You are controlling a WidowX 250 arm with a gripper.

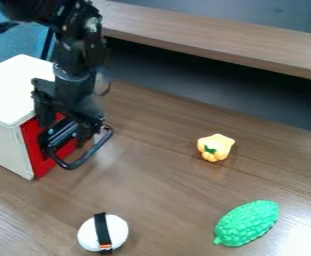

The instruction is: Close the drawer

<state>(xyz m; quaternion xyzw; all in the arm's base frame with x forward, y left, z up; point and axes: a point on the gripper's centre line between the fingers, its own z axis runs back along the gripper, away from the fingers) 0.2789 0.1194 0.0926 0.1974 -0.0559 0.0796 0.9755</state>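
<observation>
Brown wood-grain tabletop (164,200), wooden ledge (218,37) behind. Red-fronted drawer (35,145) in white box (3,142), view's left. My black gripper (67,131) hangs at the drawer front by the curved black handle (91,156); wide open, holding nothing. Yellow lobed toy (216,147), bumpy green plastic toy (248,223), black-banded white toy (117,231) on table.

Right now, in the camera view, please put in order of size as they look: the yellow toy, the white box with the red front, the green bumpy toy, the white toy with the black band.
1. white box
2. green bumpy toy
3. white toy
4. yellow toy
</observation>
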